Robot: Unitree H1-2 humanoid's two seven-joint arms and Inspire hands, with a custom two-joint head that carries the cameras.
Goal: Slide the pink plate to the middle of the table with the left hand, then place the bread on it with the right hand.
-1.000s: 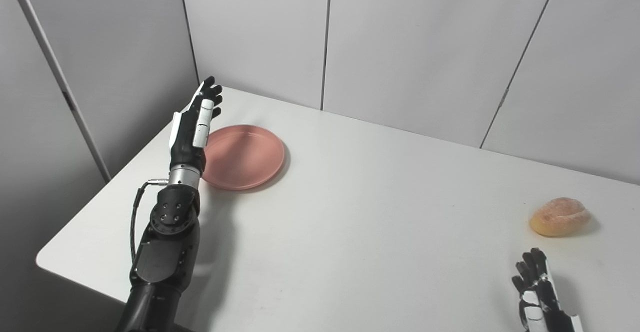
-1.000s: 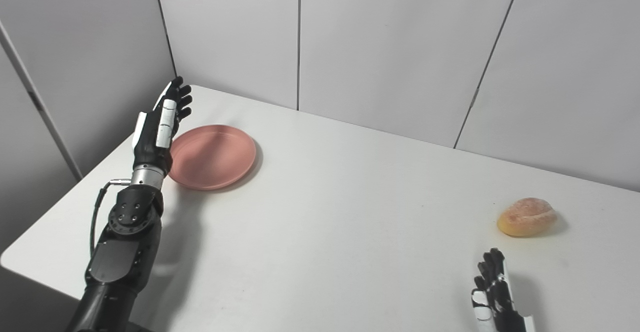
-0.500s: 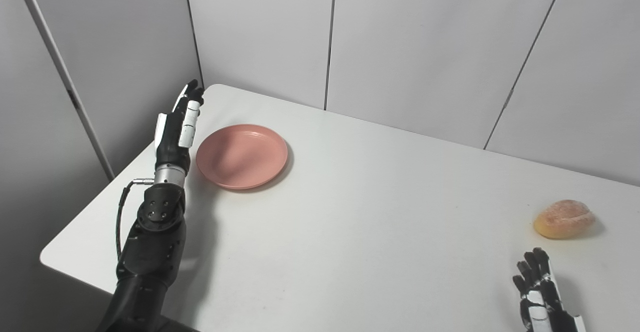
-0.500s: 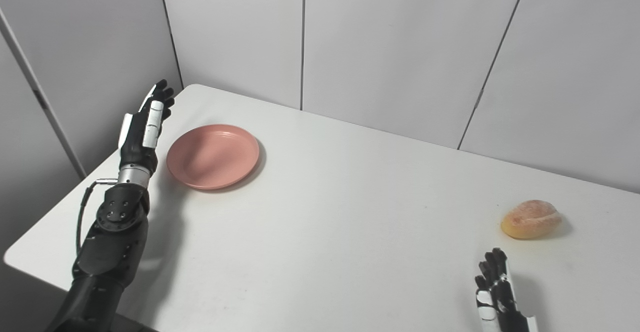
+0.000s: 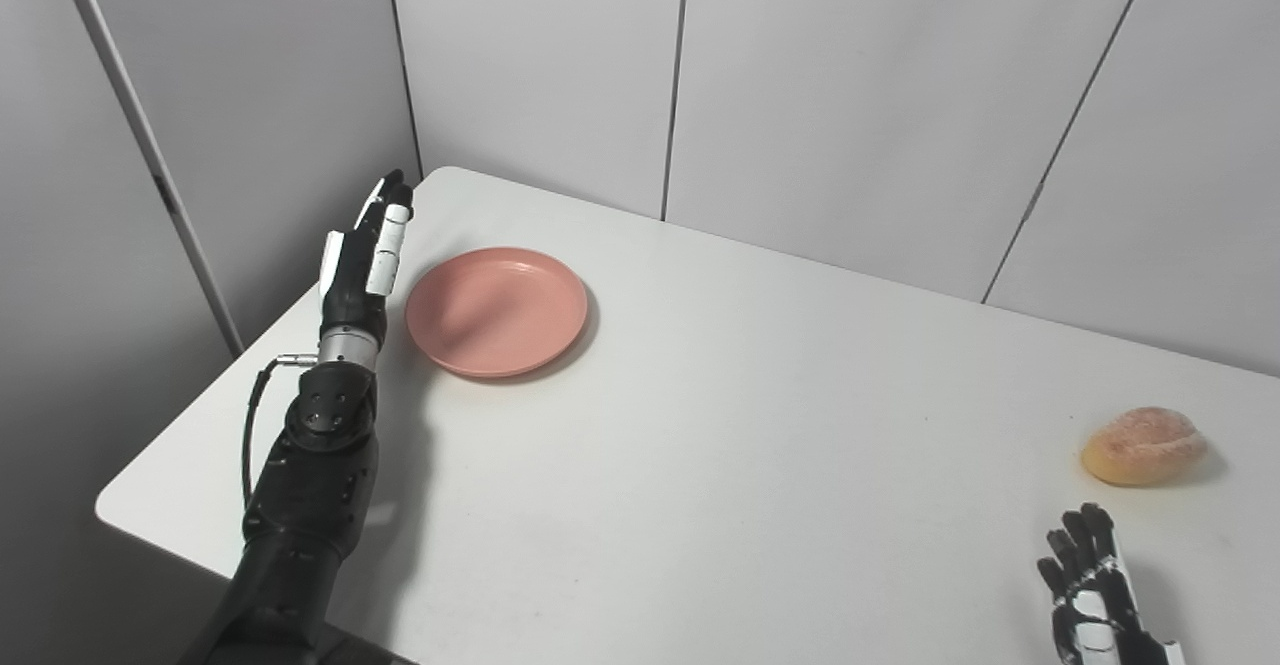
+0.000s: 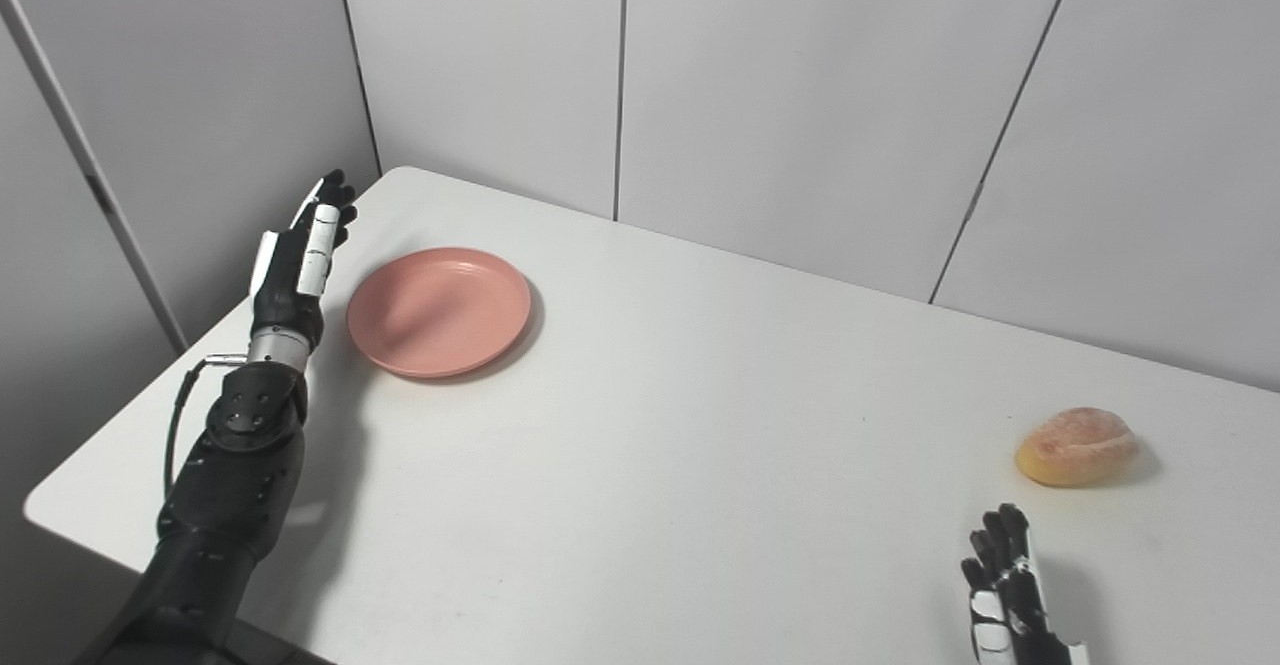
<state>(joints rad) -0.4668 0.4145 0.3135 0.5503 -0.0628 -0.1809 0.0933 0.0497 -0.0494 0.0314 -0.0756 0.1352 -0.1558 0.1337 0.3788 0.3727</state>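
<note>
Hovering edge-on at the far left corner of the worktop, the left hand, fingers stretched out straight and holding nothing. Just beside the plate on its left, with a thin sliver of white showing between them, so apparently not touching. Pink, empty, sitting flat, way off toward the far left corner rather than the middle. Dark forearm running back down to the bottom-left edge, shadow spilling right of it.

Over at the bottom right, barely poking into view, the right hand, fingers spread a bit, pointing up the worktop, gripping nothing. Just ahead of it but clearly apart, the bread, a round golden roll by the right edge, well apart from the plate. Plain grey wall panels behind.
</note>
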